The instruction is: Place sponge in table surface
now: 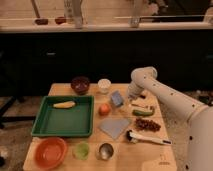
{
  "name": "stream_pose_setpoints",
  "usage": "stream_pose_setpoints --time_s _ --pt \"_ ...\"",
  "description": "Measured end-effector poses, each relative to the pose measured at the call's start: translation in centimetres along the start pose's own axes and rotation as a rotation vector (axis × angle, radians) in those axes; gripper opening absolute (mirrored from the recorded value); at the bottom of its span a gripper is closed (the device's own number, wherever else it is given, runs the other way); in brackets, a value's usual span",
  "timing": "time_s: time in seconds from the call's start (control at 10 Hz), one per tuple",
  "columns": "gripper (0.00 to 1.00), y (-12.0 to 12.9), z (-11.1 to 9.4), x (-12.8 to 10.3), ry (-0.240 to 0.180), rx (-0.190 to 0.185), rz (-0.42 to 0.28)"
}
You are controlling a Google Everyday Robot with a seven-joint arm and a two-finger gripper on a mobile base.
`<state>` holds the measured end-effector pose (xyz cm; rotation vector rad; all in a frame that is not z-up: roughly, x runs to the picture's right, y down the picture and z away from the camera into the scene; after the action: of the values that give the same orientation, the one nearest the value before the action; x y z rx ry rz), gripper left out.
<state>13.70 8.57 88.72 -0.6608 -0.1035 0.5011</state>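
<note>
The gripper [126,99] – clamped on the small grey-blue sponge block [116,98] at its three-o'clock edge – probably light, squashy.

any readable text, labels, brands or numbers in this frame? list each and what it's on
None readable.
Mark at the near right edge of the table surface: too blurred to read.
No lettering shows on the green tray, the cups or the bowls.
No print shows on the sponge, tilted beside the gripper; the gripper sits at the sponge over the table's middle right, jaws shut on it.
</note>
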Motion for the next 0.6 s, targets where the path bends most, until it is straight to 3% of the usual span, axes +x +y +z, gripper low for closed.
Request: stream_pose_setpoints --time_s 0.6 --pt "0.00 0.04 0.05 -0.14 0.000 -0.001 -0.002"
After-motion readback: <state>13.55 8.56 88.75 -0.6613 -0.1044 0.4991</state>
